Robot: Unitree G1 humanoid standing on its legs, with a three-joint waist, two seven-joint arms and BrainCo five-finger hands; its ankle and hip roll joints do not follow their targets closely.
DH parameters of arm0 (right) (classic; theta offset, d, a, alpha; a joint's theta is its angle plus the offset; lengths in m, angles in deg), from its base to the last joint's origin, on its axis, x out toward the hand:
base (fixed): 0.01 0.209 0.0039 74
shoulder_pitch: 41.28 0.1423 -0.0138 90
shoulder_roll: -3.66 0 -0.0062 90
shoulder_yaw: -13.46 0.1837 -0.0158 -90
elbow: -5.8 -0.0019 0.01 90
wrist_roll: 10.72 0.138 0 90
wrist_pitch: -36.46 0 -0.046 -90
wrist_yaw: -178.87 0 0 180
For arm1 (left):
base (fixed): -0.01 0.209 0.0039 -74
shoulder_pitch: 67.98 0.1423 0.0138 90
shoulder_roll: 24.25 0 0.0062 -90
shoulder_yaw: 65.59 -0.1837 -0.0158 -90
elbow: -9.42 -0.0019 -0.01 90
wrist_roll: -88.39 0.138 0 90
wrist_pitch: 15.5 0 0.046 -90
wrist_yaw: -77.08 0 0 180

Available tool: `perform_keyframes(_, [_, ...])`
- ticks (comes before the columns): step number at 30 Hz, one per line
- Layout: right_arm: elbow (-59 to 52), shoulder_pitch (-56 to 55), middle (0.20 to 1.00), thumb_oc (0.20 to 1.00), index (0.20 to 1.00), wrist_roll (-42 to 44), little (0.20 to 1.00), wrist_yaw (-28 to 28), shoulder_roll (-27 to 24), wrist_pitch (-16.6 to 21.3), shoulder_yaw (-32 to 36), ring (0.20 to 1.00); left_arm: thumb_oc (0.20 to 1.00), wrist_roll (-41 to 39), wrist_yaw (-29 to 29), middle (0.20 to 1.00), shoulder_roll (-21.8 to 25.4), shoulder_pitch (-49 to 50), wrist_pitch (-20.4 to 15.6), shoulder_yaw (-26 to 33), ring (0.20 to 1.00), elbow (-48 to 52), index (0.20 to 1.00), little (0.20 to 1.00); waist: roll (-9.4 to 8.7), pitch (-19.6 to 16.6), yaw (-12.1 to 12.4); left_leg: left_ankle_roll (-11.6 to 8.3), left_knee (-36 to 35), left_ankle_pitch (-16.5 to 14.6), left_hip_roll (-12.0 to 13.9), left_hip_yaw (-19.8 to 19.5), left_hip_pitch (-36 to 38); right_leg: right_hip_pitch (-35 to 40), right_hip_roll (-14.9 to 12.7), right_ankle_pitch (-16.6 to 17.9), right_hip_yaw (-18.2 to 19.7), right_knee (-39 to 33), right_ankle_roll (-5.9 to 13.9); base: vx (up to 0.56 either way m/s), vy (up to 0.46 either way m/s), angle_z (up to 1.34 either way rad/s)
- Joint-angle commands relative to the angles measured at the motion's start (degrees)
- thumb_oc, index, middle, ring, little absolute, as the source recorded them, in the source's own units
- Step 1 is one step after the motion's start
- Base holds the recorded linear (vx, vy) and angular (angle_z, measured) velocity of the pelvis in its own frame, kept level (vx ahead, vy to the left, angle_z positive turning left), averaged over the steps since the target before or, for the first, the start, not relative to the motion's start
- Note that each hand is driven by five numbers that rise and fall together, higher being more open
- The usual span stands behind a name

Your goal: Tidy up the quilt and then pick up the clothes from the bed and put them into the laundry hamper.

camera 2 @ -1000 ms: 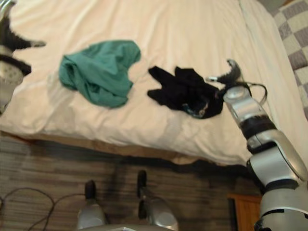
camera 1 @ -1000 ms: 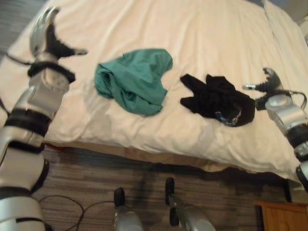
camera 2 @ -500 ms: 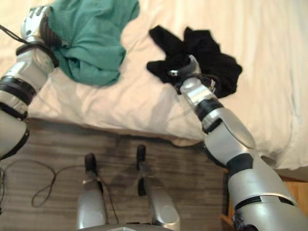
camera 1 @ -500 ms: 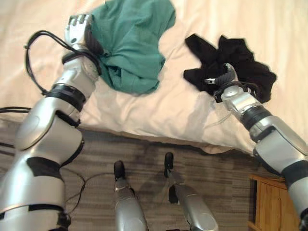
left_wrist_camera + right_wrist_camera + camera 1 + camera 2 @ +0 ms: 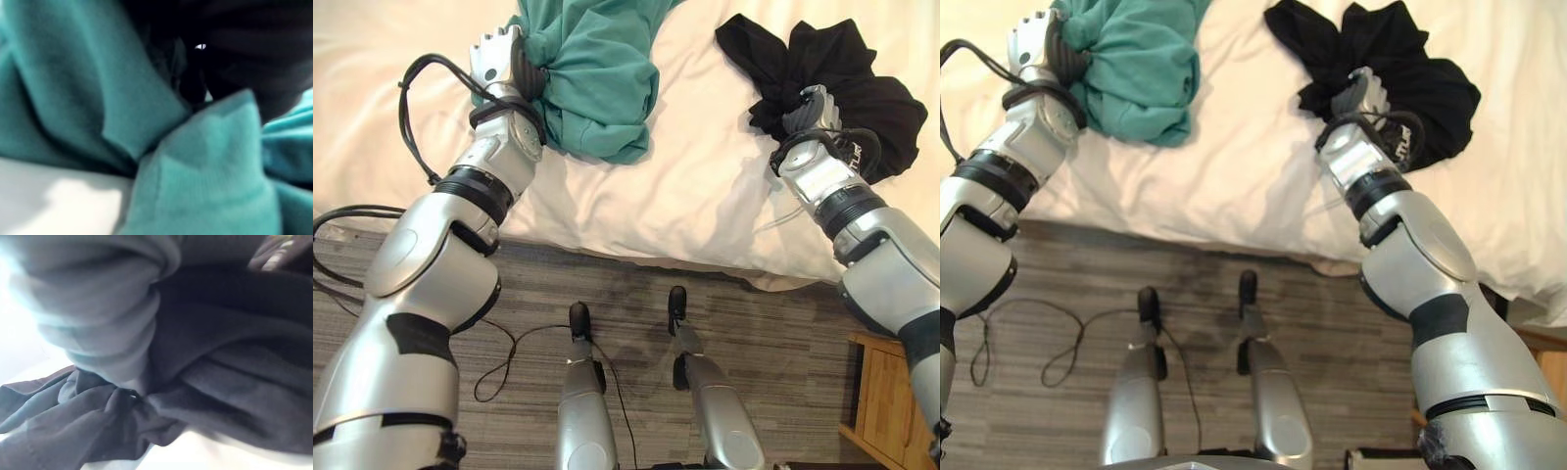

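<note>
both hands have come down onto the clothes since a second ago, when they hung above the bed, well away from the garments. the green garment (image 5: pixel 597 73) lies bunched on the cream quilt (image 5: pixel 705 186) near the bed's edge, and the left hand (image 5: pixel 504 64) is pressed into its left side, the cloth heaped up against the hand. the left wrist view shows green folds right up against the dark cover, but the fingers are buried in them, so i cannot tell whether they are closed on the cloth or only pushed in. the black garment (image 5: pixel 847 83) lies apart from the green one, further along the quilt, and the right hand (image 5: pixel 811 108) rests on its near edge. its fingers are hidden in the dark folds too, so their state cannot be read either.

the risk from here, as i judge it, is a shallow catch: loose folds could slip free as an arm lifts. a hand could also gather the quilt beneath, dragging the smoothed cover out of place.
</note>
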Motion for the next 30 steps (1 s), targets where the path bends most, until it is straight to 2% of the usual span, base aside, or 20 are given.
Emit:
perform_keyframes(1, [-3.9,0.0,0.2,0.2,0.2,7.4,0.2,0.4,0.8,9.4,3.7,0.2,0.2,-8.0,-3.4,0.2,0.6,1.7,-8.7,6.0,0.2,10.1,0.2,0.2,1.7,5.4,0.4,-0.2,-2.5,-1.2,0.5,1.0,2.7,5.7,-4.2,-9.5,1.8,3.7,6.56,0.01,0.046,-0.09])
perform_keyframes(2, [-8.0,-2.6,0.2,0.2,0.2,8.6,0.2,0.5,-0.7,11.3,6.8,0.2,0.2,-12.3,-4.2,0.2,1.8,4.7,-9.5,10.0,0.2,14.6,0.2,0.2,1.68,4.7,0.4,-0.22,-2.6,-1.6,0.4,1.2,4.0,6.7,-4.1,-10.0,1.9,3.6,6.33,0.03,0.031,-0.09])
perform_keyframes(4, [-12.1,-5.7,0.2,0.2,0.2,8.7,0.2,0.6,-2.1,12.6,9.8,0.2,0.2,-12.4,-3.2,0.2,2.9,7.9,-9.8,13.6,0.2,18.1,0.2,0.2,1.62,3.8,0.2,-0.25,-2.8,-1.8,0.4,1.3,4.9,7.3,-3.9,-10.2,2.1,3.4,6.22,0.04,0.02,-0.08])
perform_keyframes(5, [-17.3,-9.7,0.2,0.2,0.2,8.3,0.2,-0.3,-3.8,13.4,13.7,0.2,0.2,-12.6,-3.4,0.2,4.2,11.8,-10.5,17.3,0.2,23.3,0.2,0.2,1.52,3.2,0.1,-0.25,-3.0,-2.3,0.4,1.4,5.9,8.2,-3.7,-10.6,2.1,3.3,6.09,0.08,0.032,-0.12])
perform_keyframes(6, [-29.3,-18.4,0.2,0.2,0.2,7.6,0.2,-0.9,-6.2,14.8,19.7,0.2,0.2,-12.5,-2.6,0.2,5.6,20.7,-9.9,25.1,0.2,33.2,0.2,0.2,1.22,2.2,-0.2,-0.11,-3.3,-3.4,0.4,1.9,8.5,10.3,-3.4,-11.5,2.5,3.1,5.93,0.14,0.06,-0.11])
perform_keyframes(8, [-43.6,-29.9,0.2,0.2,0.2,5.1,0.2,-1.9,-7.2,17.9,26.4,0.2,0.2,-10.5,-2.7,0.2,5.4,32.2,-9.4,33.5,0.2,44.7,0.2,0.2,1.23,0.6,-0.9,0.29,-4.5,-3.9,0.4,2.5,11.0,12.0,-3.0,-12.0,3.2,2.6,5.81,0.13,0.095,-0.11])
perform_keyframes(10, [-60.8,-46.6,0.2,0.2,0.2,1.0,0.2,-4.8,-4.8,19.4,34.3,0.2,0.2,-7.1,-2.7,0.2,1.9,48.3,-8.5,43.0,0.2,57.6,0.2,0.2,1.79,-1.5,-1.9,0.78,-6.1,-4.9,0.1,3.3,15.0,14.7,-3.0,-12.8,4.1,2.2,6.15,0.16,0.181,-0.19])
perform_keyframes(11, [-64.1,-51.1,0.2,0.2,0.2,1.4,0.2,-6.3,-4.2,20.2,35.7,0.2,0.2,-6.8,-2.6,0.2,0.6,52.5,-8.9,45.0,0.2,60.0,0.2,0.2,2.0,-2.6,-2.2,0.98,-6.8,-4.6,0.0,3.6,15.8,15.1,-3.0,-12.6,4.4,2.0,6.26,0.15,0.237,-0.23])
perform_keyframes(13, [-73.6,-69.0,0.2,0.2,0.2,5.4,0.2,-15.7,-1.8,23.4,40.7,0.2,0.2,-7.1,-0.7,0.2,-5.4,67.0,-11.6,49.7,0.2,66.4,0.2,0.2,3.3,-6.6,-3.5,2.1,-8.9,-4.6,-0.7,4.7,19.6,17.6,-3.6,-12.5,4.9,1.3,6.92,0.14,0.264,-0.08])
perform_keyframes(15, [-76.4,-77.1,0.2,0.2,0.2,5.1,0.2,-20.7,1.7,23.3,42.0,0.2,0.2,-12.9,1.1,0.2,-8.7,74.1,-13.2,51.2,0.2,67.9,0.2,0.2,4.16,-8.6,-4.3,2.59,-9.6,-4.6,-1.2,5.5,21.7,19.2,-3.9,-12.3,4.8,1.0,7.17,0.09,0.2,0.1])
perform_keyframes(16, [-76.6,-77.4,0.2,0.2,0.2,5.1,0.2,-20.7,1.7,23.2,41.9,0.2,0.2,-12.9,1.2,0.2,-8.7,74.4,-13.2,51.2,0.2,68.1,0.2,0.2,4.14,-8.8,-4.4,2.6,-9.7,-4.5,-1.2,5.5,21.8,19.3,-3.9,-12.3,4.8,0.9,7.19,0.06,0.214,0.09])
perform_keyframes(17, [-76.8,-85.3,0.2,0.2,0.2,7.0,0.2,-24.5,4.5,23.3,42.4,0.2,0.2,-18.7,3.0,0.2,-11.9,81.9,-16.6,51.4,0.2,67.7,0.2,0.2,4.65,-10.3,-5.0,3.17,-9.8,-4.8,-1.7,6.1,23.6,20.8,-3.9,-12.2,4.4,1.0,7.16,0.02,0.146,0.01])
perform_keyframes(18, [-76.8,-86.6,0.2,0.2,0.2,8.0,0.2,-25.1,4.9,22.6,42.5,0.2,0.2,-20.9,3.2,0.2,-12.6,83.2,-16.6,51.3,0.2,67.5,0.2,0.2,4.75,-10.6,-5.1,3.31,-9.8,-4.9,-1.9,6.1,23.9,21.2,-3.9,-12.3,4.2,1.0,7.14,0.01,0.206,0.03])
perform_keyframes(20, [-74.5,-94.6,0.2,0.2,0.2,11.7,0.2,-27.8,8.4,22.9,40.2,0.2,0.2,-25.9,4.0,0.2,-17.1,91.7,-22.1,46.5,0.2,64.6,0.2,0.2,4.79,-11.3,-5.4,3.72,-9.5,-5.4,-2.2,6.5,25.9,23.4,-4.0,-12.9,2.7,1.6,7.03,-0.03,0.102,0.1])
perform_keyframes(21, [-73.9,-95.5,0.2,0.2,0.2,11.8,0.2,-28.6,8.8,22.2,39.7,0.2,0.2,-26.7,4.5,0.2,-17.9,92.7,-22.3,45.6,0.2,63.9,0.2,0.2,4.79,-11.3,-5.3,3.79,-9.5,-5.5,-2.3,6.5,26.2,23.8,-4.0,-13.0,2.4,1.7,7.04,-0.04,0.046,-0.01])
perform_keyframes(22, [-72.5,-97.5,0.2,0.2,0.2,8.6,0.2,-31.7,9.4,23.5,37.3,0.2,0.2,-26.2,7.3,0.2,-19.6,94.7,-25.1,42.0,0.2,60.8,0.2,0.2,4.55,-11.5,-5.4,3.94,-9.5,-5.8,-2.4,6.7,27.3,24.9,-3.9,-13.2,1.8,1.5,7.03,-0.04,0.021,-0.07])
perform_keyframes(23, [-71.9,-98.3,0.2,0.2,0.2,4.9,0.2,-32.7,8.3,23.9,35.2,0.2,0.2,-23.6,9.6,0.2,-19.9,95.8,-28.6,38.3,0.2,60.2,0.2,0.2,4.34,-11.7,-5.4,4.08,-9.4,-6.2,-2.6,6.8,28.0,25.8,-3.9,-13.2,1.4,1.2,7.04,-0.04,0.014,-0.07])
perform_keyframes(24, [-71.9,-98.3,0.2,0.2,0.2,4.9,0.2,-32.7,8.2,23.9,35.2,0.2,0.2,-23.5,9.5,0.2,-20.0,95.8,-28.7,38.3,0.2,60.1,0.2,0.2,4.36,-11.6,-5.4,4.08,-9.4,-6.3,-2.6,6.8,28.1,25.9,-3.9,-13.2,1.4,1.2,7.04,-0.02,-0.007,-0.08])
perform_keyframes(25, [-72.7,-97.5,0.2,0.2,0.2,5.3,0.2,-33.4,5.8,24.4,32.9,0.2,0.2,-22.3,6.8,0.2,-18.0,96.0,-31.0,33.5,0.2,62.8,0.2,0.2,4.29,-12.0,-5.4,4.07,-9.6,-6.8,-2.6,7.0,29.5,27.4,-4.0,-13.4,0.7,0.5,7.3,0.0,-0.02,-0.07])
perform_keyframes(30, [-70.2,-92.5,0.2,0.2,0.2,4.6,0.2,-28.3,2.0,26.7,27.4,0.2,0.2,-26.3,-1.2,0.2,-14.8,92.4,-32.7,31.4,0.2,64.6,0.2,0.2,4.53,-13.0,-4.7,3.67,-8.6,-7.3,-2.6,7.0,30.7,29.1,-3.9,-13.0,-0.2,-0.9,7.1,-0.01,-0.054,-0.07])
